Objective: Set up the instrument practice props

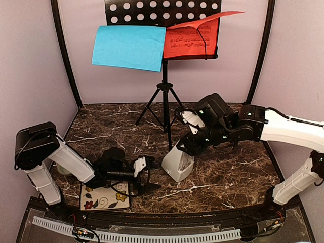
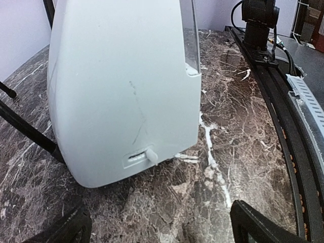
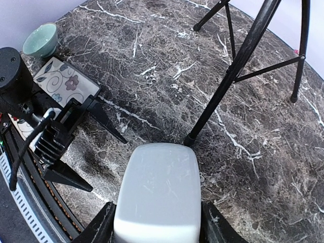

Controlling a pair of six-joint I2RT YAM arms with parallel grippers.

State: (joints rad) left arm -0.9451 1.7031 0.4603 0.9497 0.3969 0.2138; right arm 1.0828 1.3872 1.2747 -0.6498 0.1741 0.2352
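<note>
The black music stand (image 1: pixel 164 93) stands at the back centre, its perforated desk (image 1: pixel 152 9) holding a blue sheet (image 1: pixel 129 46) and a red sheet (image 1: pixel 190 39). The white metronome (image 1: pixel 178 162) leans tilted in front of the tripod legs (image 3: pixel 238 61). My right gripper (image 1: pixel 190 147) is shut on it, with a black finger (image 3: pixel 104 225) pressed on each side of the metronome (image 3: pixel 158 192). My left gripper (image 1: pixel 152 177) is open and empty just left of the metronome (image 2: pixel 121 91), pointing at it. Its fingers (image 2: pixel 263 228) spread wide in the left wrist view.
A flower-patterned tile (image 1: pixel 104 197) lies under the left arm near the front edge and shows in the right wrist view (image 3: pixel 66 81). A pale green bowl (image 3: pixel 40 39) sits at the far left. A black rail (image 2: pixel 283 116) runs along the table's front edge.
</note>
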